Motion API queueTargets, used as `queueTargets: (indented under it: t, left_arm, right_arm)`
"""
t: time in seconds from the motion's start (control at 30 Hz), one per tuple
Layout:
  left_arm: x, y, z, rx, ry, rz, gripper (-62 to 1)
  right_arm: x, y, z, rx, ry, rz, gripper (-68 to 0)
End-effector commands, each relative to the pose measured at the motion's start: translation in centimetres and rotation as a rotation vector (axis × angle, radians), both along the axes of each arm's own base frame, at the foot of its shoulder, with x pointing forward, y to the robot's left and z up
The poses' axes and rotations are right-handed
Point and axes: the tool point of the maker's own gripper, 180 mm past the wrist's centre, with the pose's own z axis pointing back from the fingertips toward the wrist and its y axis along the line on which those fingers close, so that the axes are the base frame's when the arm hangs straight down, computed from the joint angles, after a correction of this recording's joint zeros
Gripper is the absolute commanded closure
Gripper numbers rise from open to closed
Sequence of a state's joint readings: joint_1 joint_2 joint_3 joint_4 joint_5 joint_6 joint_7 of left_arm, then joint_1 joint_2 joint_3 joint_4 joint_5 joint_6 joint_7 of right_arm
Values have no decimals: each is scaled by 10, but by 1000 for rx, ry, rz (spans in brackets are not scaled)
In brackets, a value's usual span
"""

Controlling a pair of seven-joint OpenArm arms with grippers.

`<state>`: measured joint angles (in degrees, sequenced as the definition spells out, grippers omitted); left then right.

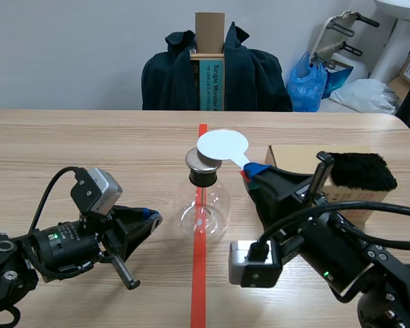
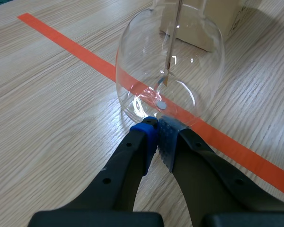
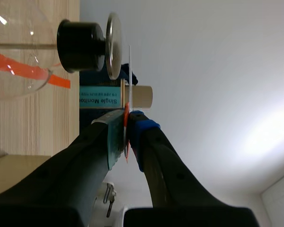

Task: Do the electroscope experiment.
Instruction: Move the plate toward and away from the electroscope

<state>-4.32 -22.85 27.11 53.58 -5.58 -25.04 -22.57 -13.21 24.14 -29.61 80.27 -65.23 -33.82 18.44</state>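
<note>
The electroscope is a clear glass flask (image 1: 203, 208) standing on the red tape line, with a black stopper (image 1: 205, 176) and a metal disc (image 1: 200, 161) on top. Just above that disc, a white round paddle (image 1: 222, 145) is held by its red handle in my right gripper (image 1: 254, 171), which is shut on it. In the right wrist view the paddle's thin edge (image 3: 130, 71) is close beside the metal disc (image 3: 113, 45). My left gripper (image 2: 158, 127) is shut on nothing, low on the table, with its tips at the flask's base (image 2: 199, 52). A rod with a foil leaf (image 2: 164, 79) hangs inside.
A cardboard box (image 1: 294, 158) with a piece of black fur (image 1: 361, 171) on it stands right of the flask, behind my right arm. A chair draped with a dark jacket (image 1: 253, 75) stands past the table's far edge. A blue bag (image 1: 307, 82) lies beyond.
</note>
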Motion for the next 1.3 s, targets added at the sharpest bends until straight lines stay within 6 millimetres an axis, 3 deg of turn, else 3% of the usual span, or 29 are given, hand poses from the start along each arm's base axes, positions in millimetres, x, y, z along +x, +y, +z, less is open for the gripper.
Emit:
queueTargets:
  t: [0.0, 0.4, 0.63, 1.27]
  left_arm:
    - [5, -3, 10, -27, -26, 5, -19]
    - [5, -3, 10, -27, -26, 5, -19]
    - [5, -3, 10, -27, -26, 5, -19]
    - [5, -3, 10, -27, -26, 5, -19]
  right_arm:
    - [10, -6, 17, 20, -50, -37, -6]
    - [32, -45, 17, 35, -45, -283, -6]
    - [34, -51, 17, 37, -44, -320, -6]
    - [-3, 9, 16, 9, -54, 75, -6]
